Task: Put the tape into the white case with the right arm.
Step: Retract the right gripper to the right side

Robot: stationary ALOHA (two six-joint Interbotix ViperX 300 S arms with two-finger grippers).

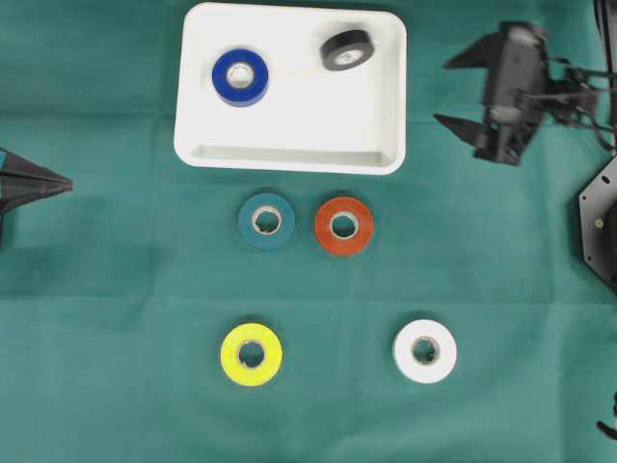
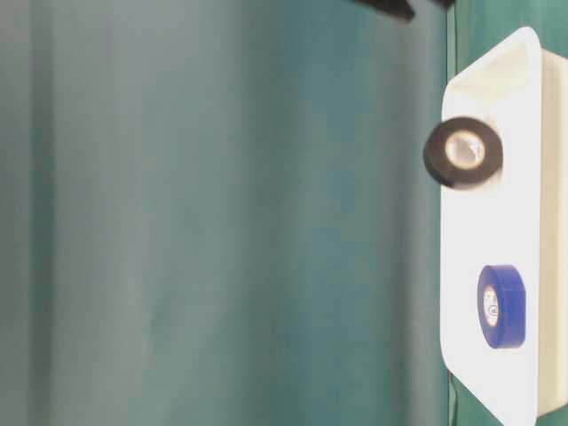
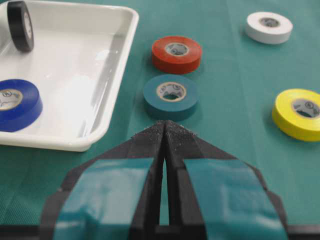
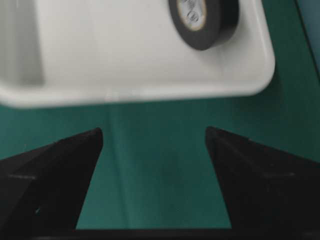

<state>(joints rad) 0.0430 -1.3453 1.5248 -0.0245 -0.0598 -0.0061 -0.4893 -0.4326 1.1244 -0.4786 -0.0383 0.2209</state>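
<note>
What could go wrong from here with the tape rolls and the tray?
The black roll stands tilted on edge in the white case; a bump might send it rolling. The teal roll and orange roll lie close together, so the open right gripper could knock one while grasping the other.

I count six tape rolls, one of each colour: blue (image 1: 240, 76), black (image 1: 345, 50), teal (image 1: 266, 220), red (image 1: 344, 226), yellow (image 1: 251, 354) and white (image 1: 424, 351). I see one white case (image 1: 289, 152), and two grippers, left gripper (image 1: 60, 182) and right gripper (image 1: 445, 92).
</note>
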